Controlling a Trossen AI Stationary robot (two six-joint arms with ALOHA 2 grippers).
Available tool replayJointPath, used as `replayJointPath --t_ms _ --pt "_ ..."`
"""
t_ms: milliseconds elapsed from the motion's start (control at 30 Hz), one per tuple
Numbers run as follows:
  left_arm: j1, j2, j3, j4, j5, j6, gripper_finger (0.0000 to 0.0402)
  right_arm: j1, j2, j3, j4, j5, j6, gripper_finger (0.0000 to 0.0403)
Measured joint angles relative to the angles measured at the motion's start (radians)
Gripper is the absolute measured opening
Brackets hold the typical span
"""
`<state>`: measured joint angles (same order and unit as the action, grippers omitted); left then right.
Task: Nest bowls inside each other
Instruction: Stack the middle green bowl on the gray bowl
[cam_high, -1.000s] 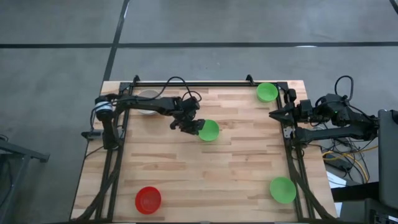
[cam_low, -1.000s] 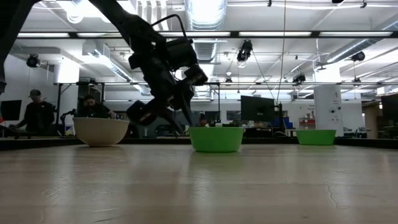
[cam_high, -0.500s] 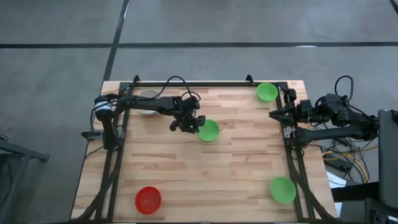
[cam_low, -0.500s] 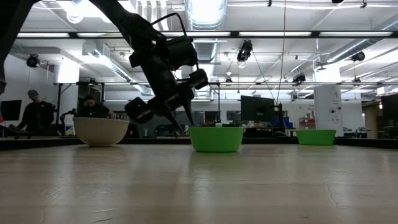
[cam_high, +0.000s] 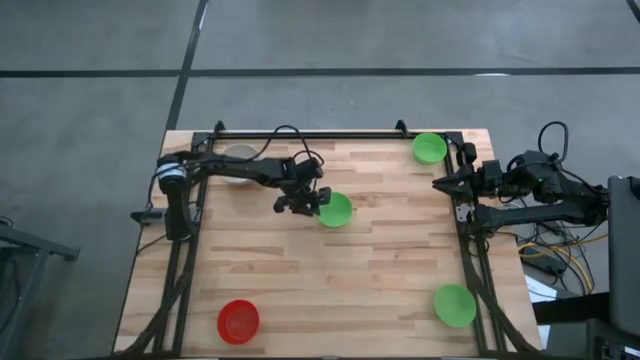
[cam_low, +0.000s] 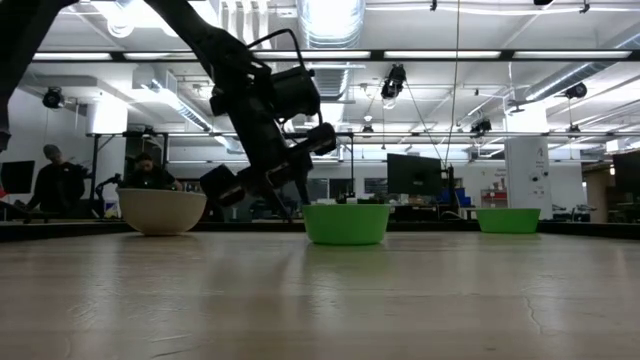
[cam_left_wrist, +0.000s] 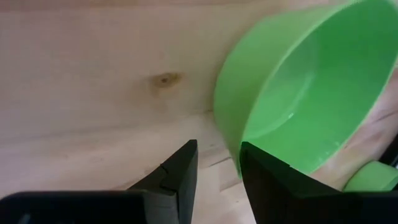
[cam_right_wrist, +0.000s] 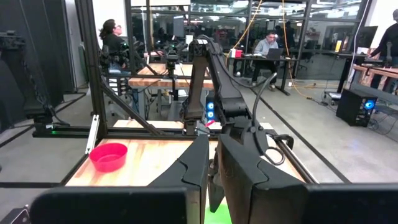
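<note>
Near the table's (cam_high: 400, 260) middle, toward the far edge, your left gripper (cam_left_wrist: 217, 171) has its fingers slightly spread straddling the rim of the green bowl (cam_high: 336, 209), so seat one finger inside before pinching, while the right gripper (cam_high: 441, 184) waits nearly closed at the right edge.

Five bowls were on the table (cam_high: 300, 290), all apart, none nested. Three were green: one near the table's middle (cam_high: 336, 209), one at the far right corner (cam_high: 429, 148), one at the near right corner (cam_high: 454, 305). One red bowl (cam_high: 239, 321) sat at the near left corner. One whitish bowl (cam_high: 238, 156) sat at the far left corner, partly under an arm. Two robot arms were counted, one at each side of the table.
</note>
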<state>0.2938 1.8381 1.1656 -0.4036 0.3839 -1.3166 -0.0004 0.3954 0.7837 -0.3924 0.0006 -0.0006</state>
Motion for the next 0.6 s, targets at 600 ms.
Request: replayJointPath --t_ms 600 --pt "0.000 0.013 0.000 0.045 0.006 -0.001 0.0068 0.000 0.000 0.000 0.000 0.000 0.000 0.0034"
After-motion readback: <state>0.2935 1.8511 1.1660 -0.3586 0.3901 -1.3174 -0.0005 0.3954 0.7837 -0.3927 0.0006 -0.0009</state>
